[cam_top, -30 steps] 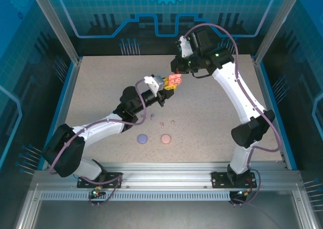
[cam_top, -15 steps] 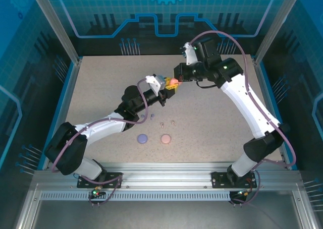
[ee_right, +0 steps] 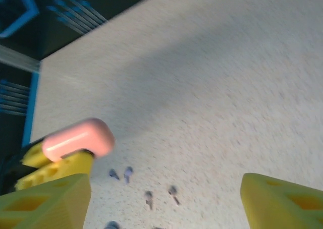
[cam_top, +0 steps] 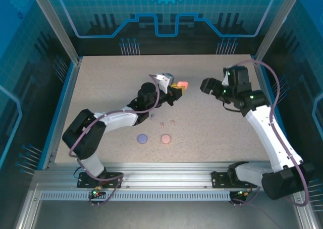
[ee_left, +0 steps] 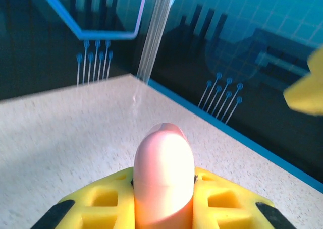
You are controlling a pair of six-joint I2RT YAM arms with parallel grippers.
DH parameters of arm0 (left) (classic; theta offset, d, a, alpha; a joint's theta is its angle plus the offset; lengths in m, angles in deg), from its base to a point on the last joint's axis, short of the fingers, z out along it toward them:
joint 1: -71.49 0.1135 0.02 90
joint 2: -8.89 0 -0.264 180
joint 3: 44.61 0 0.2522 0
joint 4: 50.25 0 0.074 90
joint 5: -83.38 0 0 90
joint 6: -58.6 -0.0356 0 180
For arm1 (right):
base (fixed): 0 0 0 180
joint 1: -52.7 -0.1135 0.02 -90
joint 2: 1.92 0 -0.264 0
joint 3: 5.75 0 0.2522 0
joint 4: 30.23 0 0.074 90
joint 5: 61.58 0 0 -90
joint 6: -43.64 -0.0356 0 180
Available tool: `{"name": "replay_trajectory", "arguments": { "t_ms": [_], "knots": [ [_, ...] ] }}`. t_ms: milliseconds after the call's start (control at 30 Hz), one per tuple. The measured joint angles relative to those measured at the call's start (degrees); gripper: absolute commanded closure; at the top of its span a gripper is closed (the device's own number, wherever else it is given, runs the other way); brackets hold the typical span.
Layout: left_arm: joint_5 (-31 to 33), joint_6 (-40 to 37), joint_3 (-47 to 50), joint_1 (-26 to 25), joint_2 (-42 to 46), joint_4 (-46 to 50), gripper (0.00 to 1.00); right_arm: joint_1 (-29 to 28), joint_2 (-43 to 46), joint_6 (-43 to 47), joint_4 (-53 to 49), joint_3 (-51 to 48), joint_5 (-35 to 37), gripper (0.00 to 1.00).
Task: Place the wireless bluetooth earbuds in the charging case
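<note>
Left pincer (cam_top: 175, 91) clamped on glossy coral-pink pebble-shaped case (cam_top: 182, 83), centre frame, held up for loading; lid probably shut. Right pincer (cam_top: 206, 86) gaping, empty. Tiny stemmed earbuds (cam_top: 162, 123) loose on bench.

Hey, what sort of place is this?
Likely a robotics lab work cell: a speckled beige tabletop fenced by aluminium frame posts and blue circuit-patterned wall panels, with a white left robot arm and a white right robot arm bolted to a slotted metal rail.

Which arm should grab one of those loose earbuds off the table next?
Right. Its claw is open and empty, while the left claw is shut on a pink case. The earbuds lie loose on the table.
</note>
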Motion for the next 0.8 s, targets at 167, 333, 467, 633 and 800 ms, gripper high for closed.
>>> {"name": "replay_trajectory", "arguments": {
  "t_ms": [167,333,467,633,800],
  "knots": [
    [0.4,10.4,-7.5,-2.0,-8.8,5.1,1.00,2.2,3.3,-1.2,0.2,-9.2,0.6,0.00],
    [0.4,20.8,-17.1,-2.9,-17.8,10.3,1.00,3.5,5.9,-0.9,0.1,-12.7,0.5,0.00],
    [0.4,27.7,-27.9,-3.3,-25.6,17.9,1.00,7.1,6.6,-0.4,-0.1,-12.8,0.3,0.00],
    [-0.1,33.2,-43.2,-3.7,-34.8,28.7,1.00,11.0,6.7,0.0,-0.3,-12.9,-1.6,0.00],
    [-0.6,36.5,-57.7,-3.7,-43.7,39.2,1.00,11.9,6.6,0.0,-0.4,-13.7,-3.1,0.00]
  ]
}}
